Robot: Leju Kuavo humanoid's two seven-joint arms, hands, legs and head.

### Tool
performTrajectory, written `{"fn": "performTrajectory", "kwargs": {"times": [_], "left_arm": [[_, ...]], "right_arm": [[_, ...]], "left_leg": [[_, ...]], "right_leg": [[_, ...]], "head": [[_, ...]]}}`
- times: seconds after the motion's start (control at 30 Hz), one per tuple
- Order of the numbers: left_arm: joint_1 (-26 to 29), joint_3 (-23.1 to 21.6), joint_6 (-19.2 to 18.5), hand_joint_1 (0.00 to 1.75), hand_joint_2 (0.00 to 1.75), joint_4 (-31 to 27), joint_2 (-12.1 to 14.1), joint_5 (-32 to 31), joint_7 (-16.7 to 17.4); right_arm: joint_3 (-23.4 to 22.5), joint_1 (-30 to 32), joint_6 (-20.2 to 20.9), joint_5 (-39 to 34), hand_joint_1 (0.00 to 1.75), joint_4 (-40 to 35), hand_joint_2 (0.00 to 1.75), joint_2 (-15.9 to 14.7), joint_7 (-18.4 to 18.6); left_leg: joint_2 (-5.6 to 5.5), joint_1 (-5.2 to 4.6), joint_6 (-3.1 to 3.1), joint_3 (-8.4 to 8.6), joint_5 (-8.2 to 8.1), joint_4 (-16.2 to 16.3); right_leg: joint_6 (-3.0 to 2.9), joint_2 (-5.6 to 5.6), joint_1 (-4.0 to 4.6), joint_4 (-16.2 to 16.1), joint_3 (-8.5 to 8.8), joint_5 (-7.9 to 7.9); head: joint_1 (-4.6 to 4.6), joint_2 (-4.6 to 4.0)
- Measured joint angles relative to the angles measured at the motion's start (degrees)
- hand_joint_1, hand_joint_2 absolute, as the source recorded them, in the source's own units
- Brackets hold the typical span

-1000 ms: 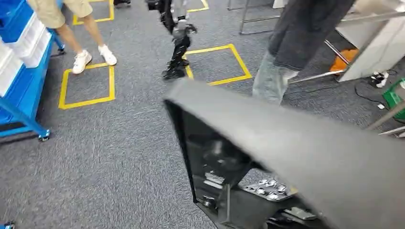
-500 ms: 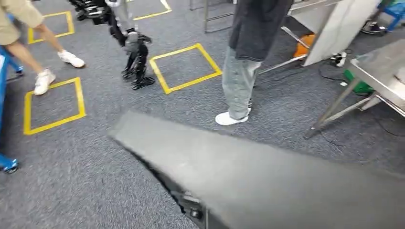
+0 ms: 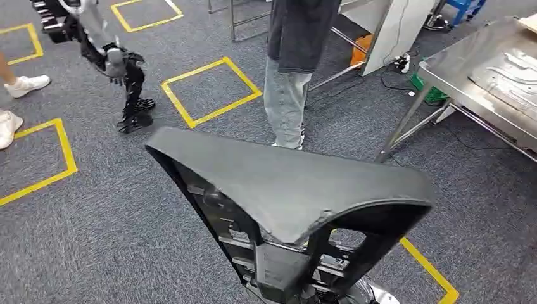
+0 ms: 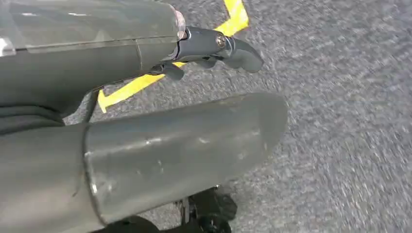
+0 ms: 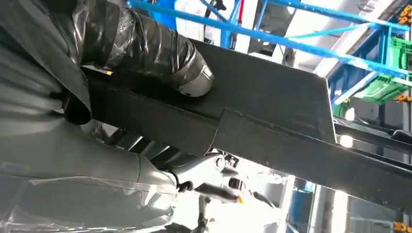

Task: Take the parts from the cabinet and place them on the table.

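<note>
Right hand point(image 5: 121, 63) wraps the edge of the black part point(image 3: 291, 190): taped fingers point(image 5: 160, 53) lie over its flat face, thumb beneath, clamped on the panel. Left hand point(image 4: 160, 145) hangs over the grey carpet point(image 3: 114, 240) near a yellow tape line point(image 4: 126, 87); thick thumb extended, a darker finger above it, nothing between them, fingers apart. The part is carried in front of the robot's body, above the floor, not on the bench point(image 3: 481, 69). In the head view it is a broad matte black panel, roughly triangular, with a smooth, slightly textured top face and rounded corners. Its long axis runs from upper left to lower right of the head view, one corner pointing toward the far left, the wide end toward the right. Underside open, ribbed, with cut-outs and a central spine running down toward the robot. Steel bench stands well apart, at far right, with flat metal pieces point(image 3: 513, 69) on it. A person in jeans point(image 3: 288, 95) stands just beyond the part.
</note>
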Motion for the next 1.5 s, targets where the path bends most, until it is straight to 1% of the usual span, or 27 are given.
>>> {"fn": "performTrajectory", "kwargs": {"times": [0.13,0.17,0.2,0.23,0.3,0.33,0.37,0.4,0.47,0.5,0.53,0.63,0.67,0.73,0.8,0.87,0.9,0.97,1.0,1.03,1.17,1.2,1.27,1.33,1.4,1.47,1.5], "left_arm": [[-0.2,0.0,0.2,0.00,0.00,0.0,0.0,0.0,0.0],[-0.3,0.0,0.2,0.00,0.00,0.0,0.0,0.0,0.0],[-0.3,0.0,0.2,0.00,0.00,0.0,0.0,0.0,0.0],[-0.2,0.0,0.2,0.00,0.00,0.0,0.0,0.0,0.0],[0.1,0.0,0.2,0.00,0.00,0.0,0.2,-0.1,0.0],[0.2,0.0,0.2,0.00,0.00,0.0,0.2,-0.1,0.1],[0.2,0.0,0.2,0.00,0.00,0.0,0.2,-0.1,0.1],[0.2,0.0,0.3,0.00,0.00,0.0,0.2,-0.1,0.1],[0.0,0.0,0.3,0.00,0.00,0.0,0.2,-0.1,0.1],[0.0,0.0,0.3,0.00,0.00,0.0,0.2,-0.1,0.1],[0.0,0.0,0.3,0.00,0.00,0.0,0.2,-0.1,0.1],[-0.1,0.0,0.3,0.00,0.00,0.0,0.2,-0.1,0.2],[-0.3,0.0,0.3,0.00,0.00,0.0,0.2,-0.1,0.2],[-0.3,0.0,0.3,0.00,0.00,0.0,0.2,-0.1,0.1],[0.0,0.0,0.3,0.00,0.00,0.0,0.2,-0.1,0.1],[0.0,0.0,0.3,0.00,0.00,0.0,0.2,-0.1,0.1],[-0.1,0.0,0.3,0.00,0.00,0.0,0.2,-0.1,0.1],[-0.2,-0.2,0.2,0.00,0.00,0.0,0.2,-0.7,0.0],[-0.2,-0.5,0.1,0.00,0.00,0.0,0.2,-0.9,0.0],[-0.1,-0.6,0.0,0.00,0.00,0.0,0.2,-1.0,0.0],[-0.3,-1.0,-0.2,0.00,0.00,0.0,0.2,-0.9,0.2],[-0.3,-1.1,-0.3,0.00,0.00,0.0,0.1,-0.6,0.2],[-0.2,-1.1,-0.7,0.00,0.00,0.0,0.1,-0.1,0.6],[0.2,-1.1,-1.1,0.00,0.00,0.0,0.2,0.4,1.1],[0.5,-1.0,-1.4,0.00,0.00,0.0,0.3,1.1,1.4],[0.4,-1.0,-1.4,0.00,0.00,0.0,0.5,1.2,1.6],[0.5,-1.0,-1.4,0.00,0.00,0.0,0.6,1.2,1.6]], "right_arm": [[0.0,0.3,0.3,0.2,1.75,-0.1,1.75,0.0,-1.0],[0.0,0.6,0.6,0.3,1.75,-0.3,1.75,0.0,-1.2],[0.0,0.5,0.7,0.4,1.75,-0.4,1.75,0.0,-1.4],[0.0,0.4,0.7,0.5,1.75,-0.5,1.75,0.0,-1.5],[0.0,0.6,0.7,1.0,1.75,-0.5,1.75,0.0,-1.5],[0.2,0.7,0.8,1.3,1.75,-0.5,1.75,0.0,-1.5],[0.3,0.7,0.9,1.5,1.75,-0.5,1.75,0.0,-1.6],[0.6,0.7,1.0,1.8,1.75,-0.6,1.75,0.0,-1.6],[1.2,0.7,1.0,1.9,1.75,-0.7,1.75,0.0,-1.6],[1.6,0.6,0.9,1.8,1.75,-0.8,1.75,0.0,-1.6],[2.0,0.5,0.9,1.7,1.75,-0.9,1.75,0.0,-1.6],[3.4,0.1,0.9,1.5,1.75,-1.3,1.75,0.0,-1.5],[3.8,-0.1,0.9,1.5,1.75,-1.5,1.75,0.0,-1.4],[4.5,-0.6,0.9,1.5,1.75,-1.8,1.75,0.0,-1.2],[4.9,-1.1,0.5,1.5,1.75,-1.8,1.75,0.0,-1.1],[5.2,-1.1,0.3,1.5,1.75,-1.8,1.75,0.0,-1.0],[5.4,-1.3,0.2,1.3,1.75,-1.8,1.75,0.0,-0.9],[5.7,-1.9,-0.2,1.0,1.75,-1.8,1.75,0.0,-0.6],[6.0,-2.4,-0.4,1.0,1.75,-2.1,1.75,0.0,-0.3],[6.2,-3.0,-0.5,1.0,1.75,-2.1,1.75,0.0,0.0],[6.8,-3.4,-1.2,1.0,1.75,-2.5,1.75,0.0,0.5],[7.1,-3.5,-1.4,1.0,1.75,-2.6,1.75,0.0,0.5],[7.8,-4.3,-2.4,1.7,1.75,-2.9,1.75,-0.1,0.4],[8.4,-4.2,-4.0,3.4,1.75,-3.1,1.75,-0.3,0.4],[9.3,-4.0,-5.7,4.7,1.75,-3.8,1.75,-0.6,0.4],[10.1,-3.9,-7.3,5.2,1.75,-4.7,1.75,-1.2,0.4],[10.3,-3.9,-7.7,5.3,1.75,-5.0,1.75,-1.5,0.4]], "left_leg": [[2.02,-0.11,-1.12,0.50,-0.23,-0.2],[0.66,0.11,-1.53,0.35,-0.94,0.4],[-1.62,0.18,-1.63,-0.40,-2.40,2.3],[-2.66,0.33,-1.70,-2.13,-4.68,6.1],[-3.41,0.34,-1.98,-6.73,-8.72,15.6],[-3.44,0.35,-2.04,-8.19,-9.05,18.2],[-3.44,0.40,-2.12,-8.42,-8.06,18.1],[-3.49,0.50,-2.16,-7.27,-5.48,15.1],[-4.74,0.90,-2.22,-2.73,0.29,4.7],[-7.15,1.20,-2.22,-1.64,0.34,2.2],[-7.57,1.01,-1.98,-1.12,0.08,0.7],[-6.27,0.69,-1.07,-1.01,0.38,0.7],[-5.60,1.06,-0.39,-0.96,0.83,0.2],[-4.52,0.99,0.22,-1.00,0.89,0.1],[-3.09,0.74,0.33,-1.12,0.82,0.1],[-2.13,0.69,0.36,-1.14,0.79,0.2],[-1.54,0.68,0.30,-1.03,0.72,0.2],[-0.72,0.65,0.12,-0.59,0.52,0.2],[-0.29,0.62,-0.05,-0.32,0.40,0.1],[0.05,0.25,-0.50,-0.33,0.12,0.3],[2.01,0.06,-1.75,0.34,0.02,-0.2],[0.45,0.54,-1.90,0.09,-0.90,0.7],[-2.74,0.65,-2.13,-3.38,-5.40,8.2],[-3.44,0.64,-2.39,-7.60,-8.55,16.9],[-3.46,0.65,-2.41,-8.07,-6.46,16.7],[-4.08,0.71,-2.15,-3.75,-0.52,6.7],[-5.79,0.83,-1.96,-1.84,1.08,2.1]], "right_leg": [[-0.98,2.14,0.35,-0.5,-0.56,0.38],[-1.44,2.50,-0.47,-1.3,0.07,0.85],[-1.66,2.94,-0.45,-1.5,0.18,0.95],[-1.97,3.30,-0.43,-1.5,0.13,1.01],[-2.08,4.44,-0.39,-1.3,0.10,0.93],[-2.09,5.04,-0.39,-1.2,0.04,0.90],[-2.06,5.56,-0.41,-1.1,0.04,0.82],[-1.95,6.28,-0.50,-0.9,0.13,0.71],[-1.40,7.52,-0.70,-0.5,0.39,0.32],[-1.14,7.89,-0.67,-0.2,0.26,0.16],[-0.76,8.59,-0.47,0.2,-0.06,0.02],[0.41,9.93,-0.78,-0.6,-0.36,0.76],[0.67,9.78,-0.78,-0.4,-0.50,0.61],[1.12,5.34,-0.73,4.4,-2.51,-2.90],[1.51,4.40,-0.94,14.1,-7.13,-7.52],[1.63,4.30,-0.99,17.7,-8.92,-7.85],[1.56,4.14,-0.96,15.4,-7.78,-5.77],[0.97,3.22,-0.79,5.5,-2.57,-0.63],[0.28,0.93,-0.36,0.3,0.14,0.83],[-0.02,0.13,0.23,-0.6,0.33,0.14],[-1.15,2.48,0.00,-1.2,0.09,0.67],[-1.34,2.72,-0.36,-1.7,0.51,1.07],[-1.85,3.65,-0.43,-1.7,0.33,1.28],[-2.06,4.73,-0.29,-1.4,0.22,1.14],[-1.98,5.94,-0.25,-1.0,0.17,0.91],[-1.66,7.14,-0.37,-0.6,0.45,0.56],[-1.46,7.58,-0.43,-0.4,0.51,0.41]], "head": [[0.00,0.00],[-0.02,0.00],[0.00,0.00],[-0.04,0.00],[-0.02,0.00],[-0.02,0.00],[-0.02,0.00],[-0.02,0.00],[-0.02,0.00],[-0.02,0.00],[0.00,0.00],[-0.02,0.00],[-0.02,0.00],[0.00,0.00],[0.00,0.00],[0.00,0.00],[0.00,0.00],[0.00,0.00],[0.00,0.00],[0.00,0.00],[-0.02,0.00],[0.00,0.00],[-0.02,0.00],[-0.02,0.00],[-0.02,0.00],[-0.02,0.00],[-0.02,0.00]]}}
